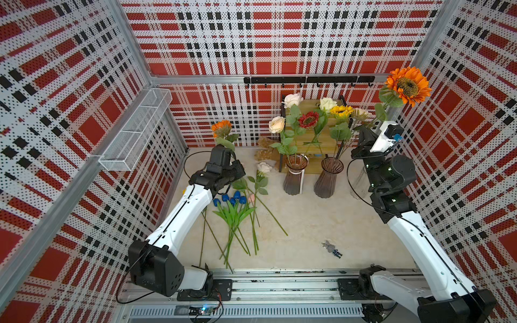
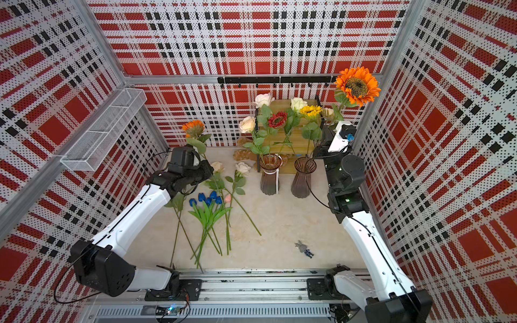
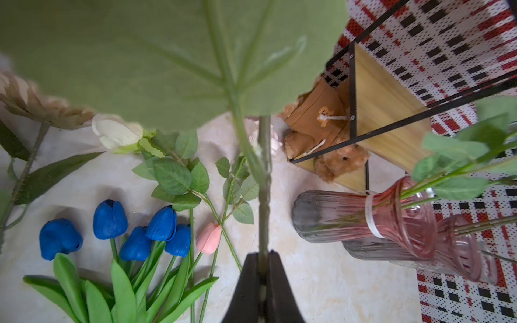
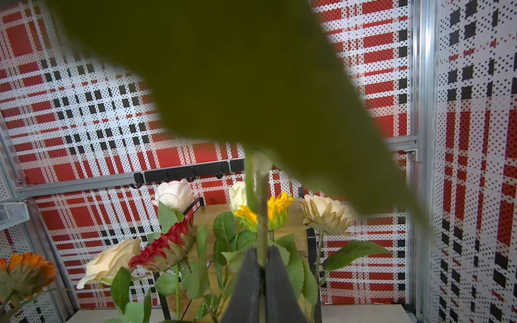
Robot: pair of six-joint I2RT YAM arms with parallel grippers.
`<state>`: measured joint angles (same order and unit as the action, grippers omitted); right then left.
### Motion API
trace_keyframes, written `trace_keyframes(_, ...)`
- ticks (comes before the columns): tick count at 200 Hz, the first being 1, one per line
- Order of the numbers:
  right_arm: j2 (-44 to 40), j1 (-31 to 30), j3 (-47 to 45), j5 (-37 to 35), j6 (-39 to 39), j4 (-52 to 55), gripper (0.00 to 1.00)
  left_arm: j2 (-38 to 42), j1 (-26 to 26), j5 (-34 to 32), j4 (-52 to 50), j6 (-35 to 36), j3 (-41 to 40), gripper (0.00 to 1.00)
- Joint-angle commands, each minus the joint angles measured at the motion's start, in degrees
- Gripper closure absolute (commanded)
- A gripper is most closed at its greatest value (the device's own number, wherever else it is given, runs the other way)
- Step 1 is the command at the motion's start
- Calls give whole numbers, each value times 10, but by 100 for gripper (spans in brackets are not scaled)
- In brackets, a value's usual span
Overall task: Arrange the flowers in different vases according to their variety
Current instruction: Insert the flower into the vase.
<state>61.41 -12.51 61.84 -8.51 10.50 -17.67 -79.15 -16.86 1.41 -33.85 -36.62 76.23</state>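
L tool (image 3: 263,258) pinched tight on stem of orange sunflower (image 1: 221,128), held upright above tabletop (image 1: 307,223). R tool (image 4: 261,258) also clamped on stem of 2nd orange sunflower (image 1: 407,85), raised high nr R wall. Blue tulips (image 1: 230,198), pink tulip (image 3: 209,239), white rose (image 1: 264,167) lie flat on tabletop. Two ribbed vases (image 1: 293,180) w/ flowers stand by wooden shelf (image 3: 386,112) at back. Red plaid pegboard walls (image 1: 279,42) all round.

Left fingers (image 3: 246,288), right fingers (image 4: 247,288): both tightly together.

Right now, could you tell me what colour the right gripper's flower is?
The sunflower has orange petals around a dark centre, clearest in a top view.
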Motion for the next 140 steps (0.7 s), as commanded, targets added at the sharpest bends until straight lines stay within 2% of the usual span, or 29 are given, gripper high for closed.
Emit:
trace_keyframes(1,13,16,-24,8,34,-35,100,35,-5,-26,-9,16,60,100)
trace_keyframes(34,31,27,-66,4,57,-34,100,42,-33,-69,-8,39,158,100)
trace_keyframes(56,39,28,-86,1,62,-19,100,32,-67,-124,-7,66,228,100)
trace_keyframes(66,44,28,-89,-5,65,-1,72,24,-78,-141,-2,75,254,100)
trace_keyframes(77,44,28,-89,-8,64,14,36,13,-88,-150,2,84,279,100)
trace_keyframes(89,39,28,-86,-16,66,34,14,-2,-99,-156,6,90,308,100)
trace_keyframes(111,16,28,-88,-28,66,65,1,-31,-127,-174,19,108,355,100)
trace_keyframes(140,-37,28,-99,-30,76,121,0,-70,-168,-198,55,135,400,100)
